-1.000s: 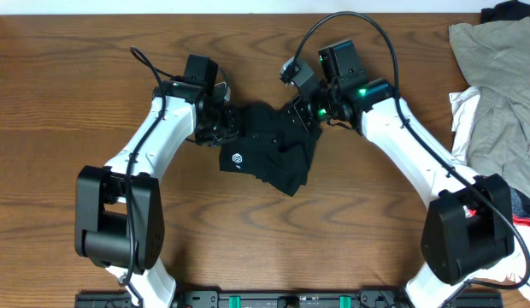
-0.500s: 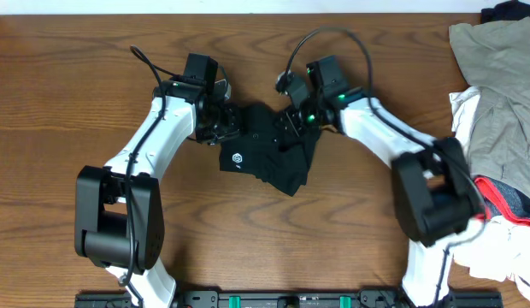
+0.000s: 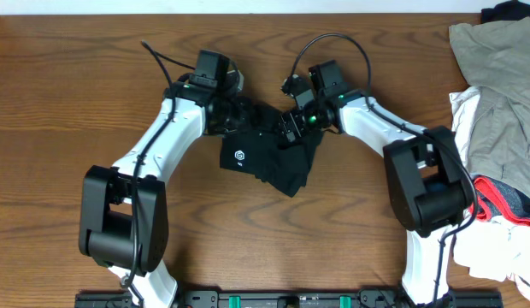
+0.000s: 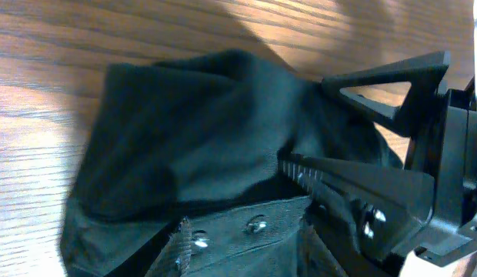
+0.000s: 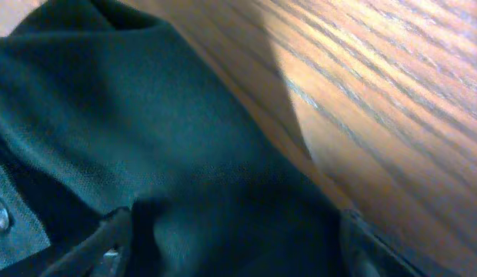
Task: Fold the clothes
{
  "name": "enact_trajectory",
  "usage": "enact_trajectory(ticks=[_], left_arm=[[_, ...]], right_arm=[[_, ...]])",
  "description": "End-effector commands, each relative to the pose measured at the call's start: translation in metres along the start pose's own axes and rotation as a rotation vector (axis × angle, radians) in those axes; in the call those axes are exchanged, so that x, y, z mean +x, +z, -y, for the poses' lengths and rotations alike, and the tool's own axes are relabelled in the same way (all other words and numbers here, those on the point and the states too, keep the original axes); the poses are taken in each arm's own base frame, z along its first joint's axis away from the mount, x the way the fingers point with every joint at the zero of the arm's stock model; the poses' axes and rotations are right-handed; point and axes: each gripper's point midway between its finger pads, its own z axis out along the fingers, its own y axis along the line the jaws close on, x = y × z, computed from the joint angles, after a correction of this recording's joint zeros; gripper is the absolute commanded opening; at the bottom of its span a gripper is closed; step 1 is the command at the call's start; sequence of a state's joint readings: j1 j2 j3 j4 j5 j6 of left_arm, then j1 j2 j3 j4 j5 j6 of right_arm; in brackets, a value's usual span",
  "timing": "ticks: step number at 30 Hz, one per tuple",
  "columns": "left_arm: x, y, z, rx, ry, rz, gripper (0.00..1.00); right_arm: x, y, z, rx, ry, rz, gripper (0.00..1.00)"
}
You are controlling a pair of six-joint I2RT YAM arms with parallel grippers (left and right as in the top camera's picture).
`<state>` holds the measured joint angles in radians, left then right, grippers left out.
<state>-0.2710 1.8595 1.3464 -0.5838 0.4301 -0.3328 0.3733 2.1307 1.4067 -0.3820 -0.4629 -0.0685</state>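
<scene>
At the middle of the wooden table (image 3: 77, 51), a little above centre in the overhead view, lies the black garment (image 3: 269, 158). It is bunched into a rough, lumpy wedge that narrows toward the lower right. It is plain matte black, soft and creased, with a small white hexagon-like logo (image 3: 237, 158) on its left part. Up close, the fabric folds over itself in thick rolls, and a ribbed strip carries a few small metal snaps (image 4: 256, 225).

Both arms meet at the garment's upper edge, the left gripper (image 3: 244, 118) at its upper left corner and the right gripper (image 3: 289, 127) at its upper right. The right gripper's fingers (image 5: 115, 231) stand spread wide, with cloth lying under and between them. The left gripper's fingers sit apart with the snap strip between them; whether they pinch it I cannot tell.

At the right edge of the frame, well apart from all this, sits a heap: a beige-khaki garment (image 3: 496, 77), a white cloth (image 3: 464, 111) and a red-and-white item (image 3: 497, 195).
</scene>
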Motion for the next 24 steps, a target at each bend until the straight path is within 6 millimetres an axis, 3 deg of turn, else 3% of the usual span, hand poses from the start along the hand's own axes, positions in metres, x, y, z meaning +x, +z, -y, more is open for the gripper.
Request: enact_trajectory(ticks=[1,5,8,10,16,24], left_arm=[[0.0,0.006,-0.012,-0.063,0.007,0.006,0.47],[-0.005,0.004,-0.025,-0.133,0.007,0.034,0.48],[-0.004,0.006,-0.025,-0.134,0.006,0.031,0.48],[-0.004,0.008,-0.026,-0.134,0.006,0.027,0.48],[0.001,0.029,-0.036,-0.149,-0.005,-0.01,0.48],[0.024,0.061,-0.059,-0.196,-0.045,-0.124,0.48]], right_arm=[[-0.011,-0.032,0.005,0.053,0.024,0.026,0.89],[-0.03,-0.095,-0.022,0.063,-0.015,0.092,0.92],[-0.022,-0.131,-0.042,0.062,-0.042,0.076,0.92],[-0.009,-0.142,-0.054,0.053,-0.035,0.034,0.91],[0.04,-0.133,-0.078,0.009,-0.052,-0.159,0.86],[0.06,-0.094,-0.071,0.0,-0.082,-0.196,0.85]])
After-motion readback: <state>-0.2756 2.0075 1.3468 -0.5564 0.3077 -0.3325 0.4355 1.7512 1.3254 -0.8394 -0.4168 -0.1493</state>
